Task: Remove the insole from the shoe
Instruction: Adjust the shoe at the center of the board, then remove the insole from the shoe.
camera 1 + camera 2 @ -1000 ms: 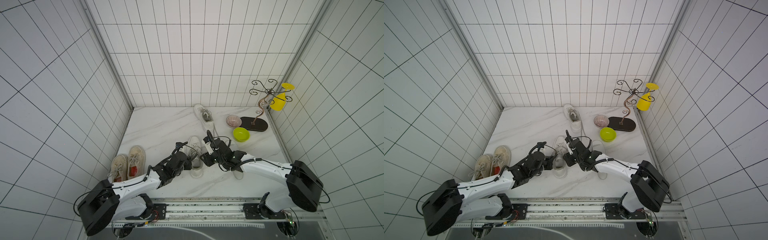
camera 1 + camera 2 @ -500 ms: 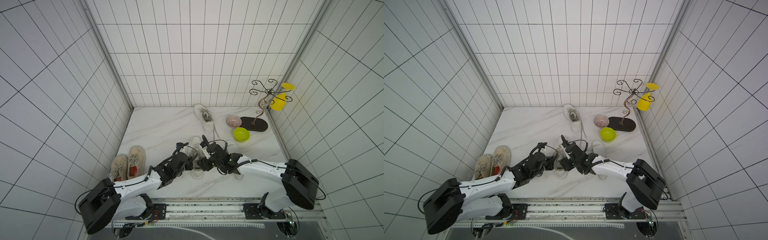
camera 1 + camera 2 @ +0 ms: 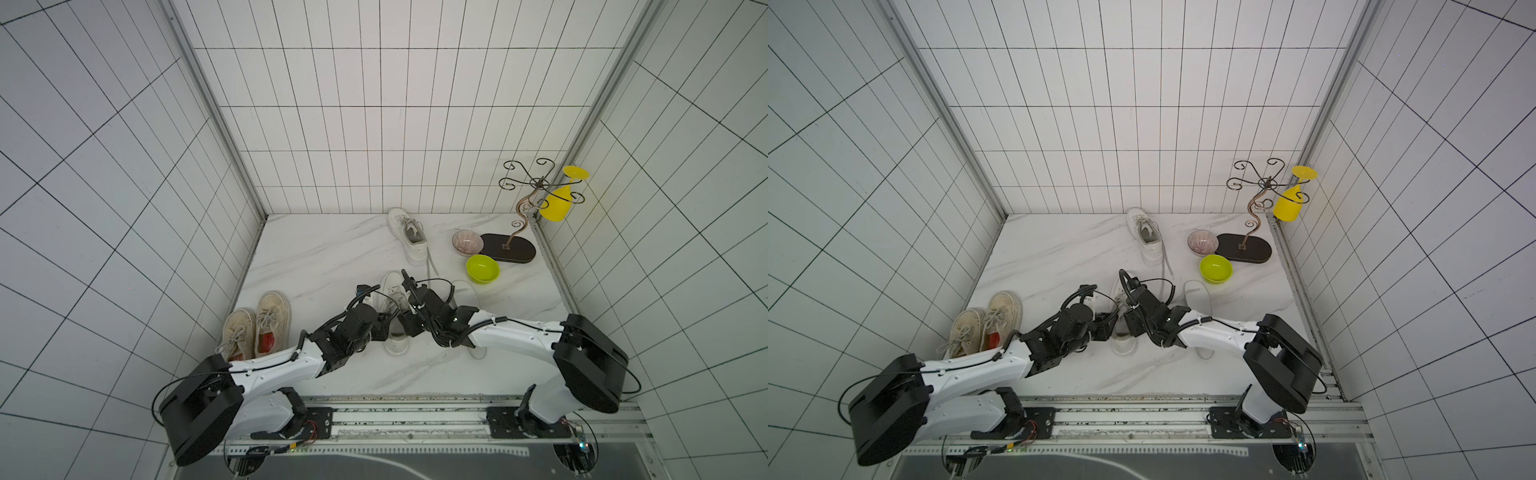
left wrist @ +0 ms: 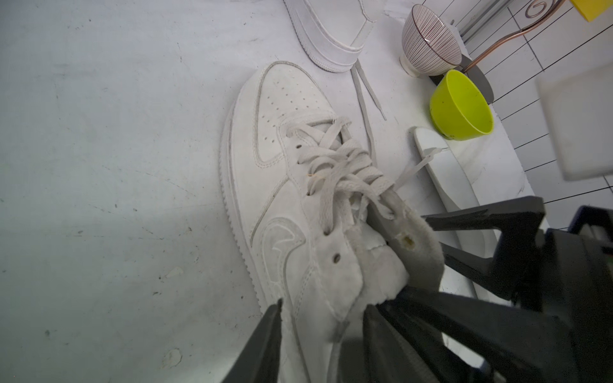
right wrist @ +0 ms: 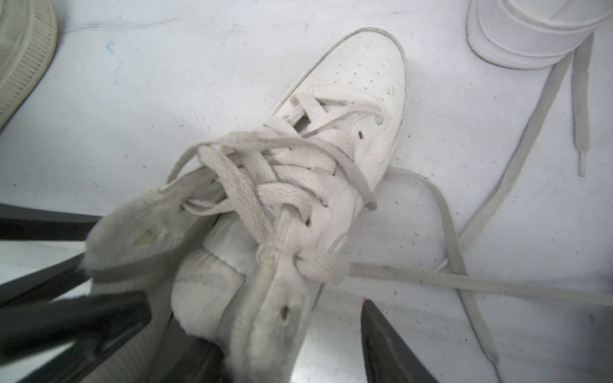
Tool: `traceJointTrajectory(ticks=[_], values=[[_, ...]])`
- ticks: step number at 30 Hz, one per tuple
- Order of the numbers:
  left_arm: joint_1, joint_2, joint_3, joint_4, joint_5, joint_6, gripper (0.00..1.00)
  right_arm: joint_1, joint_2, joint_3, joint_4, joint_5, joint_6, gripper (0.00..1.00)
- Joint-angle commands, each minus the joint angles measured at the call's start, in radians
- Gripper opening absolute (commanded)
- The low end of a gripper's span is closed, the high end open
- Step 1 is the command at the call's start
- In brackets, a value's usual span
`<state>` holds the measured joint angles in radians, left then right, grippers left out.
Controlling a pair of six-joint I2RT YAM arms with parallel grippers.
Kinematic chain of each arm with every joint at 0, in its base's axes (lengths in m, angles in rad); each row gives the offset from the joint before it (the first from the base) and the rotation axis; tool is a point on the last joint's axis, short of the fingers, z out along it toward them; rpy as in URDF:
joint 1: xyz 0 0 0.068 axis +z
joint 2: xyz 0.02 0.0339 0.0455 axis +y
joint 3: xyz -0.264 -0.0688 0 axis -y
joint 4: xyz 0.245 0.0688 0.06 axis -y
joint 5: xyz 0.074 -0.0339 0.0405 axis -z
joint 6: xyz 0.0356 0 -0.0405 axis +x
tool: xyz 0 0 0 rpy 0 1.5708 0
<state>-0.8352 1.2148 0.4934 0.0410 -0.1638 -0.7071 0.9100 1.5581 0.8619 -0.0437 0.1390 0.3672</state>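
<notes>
Item: white sneaker (image 4: 282, 185), centre of table (image 4: 99, 165) | insole: hidden inside; a loose insole (image 4: 447, 179) lies alongside | left gripper (image 4: 323, 305): jaws parted astride near collar | right gripper (image 5: 255, 300): parted over tongue | method: left pins collar, right pinches insole heel-edge, peels rearward.

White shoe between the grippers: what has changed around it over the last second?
The right gripper moved down a little at the opening of the white shoe, jaws apart astride its collar. The left gripper, shut a second ago, has opened at the opposite collar side. Shoe and insole stayed put.
</notes>
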Motion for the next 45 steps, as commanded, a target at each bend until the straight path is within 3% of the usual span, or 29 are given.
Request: traceJointTrajectory(ticks=[1,7,12,17,26,32,39,45], values=[[-0.001,0.044,0.046,-0.011,0.007,0.057,0.5,-0.034,-0.007,0.092,0.002,-0.007,0.046,0.58],[-0.001,0.089,0.078,0.003,0.019,0.115,0.69,-0.034,-0.068,0.045,0.064,-0.015,0.026,0.58],[0.021,0.135,0.114,-0.009,0.01,0.144,0.76,-0.037,-0.072,0.048,0.076,-0.002,0.021,0.59],[0.111,0.182,0.116,0.044,0.105,0.107,0.64,-0.045,-0.066,0.053,0.076,0.005,0.02,0.59],[0.115,0.19,0.154,0.057,0.115,0.1,0.43,-0.041,-0.13,0.031,0.035,-0.085,-0.02,0.54],[0.115,0.191,0.166,0.063,0.125,0.092,0.36,0.006,-0.169,0.031,-0.009,-0.167,-0.011,0.43],[0.115,0.216,0.175,0.09,0.128,0.083,0.33,0.015,-0.094,0.042,0.032,-0.188,0.051,0.37],[0.115,0.218,0.18,0.089,0.128,0.083,0.33,0.002,-0.024,0.073,0.009,-0.082,0.091,0.35]])
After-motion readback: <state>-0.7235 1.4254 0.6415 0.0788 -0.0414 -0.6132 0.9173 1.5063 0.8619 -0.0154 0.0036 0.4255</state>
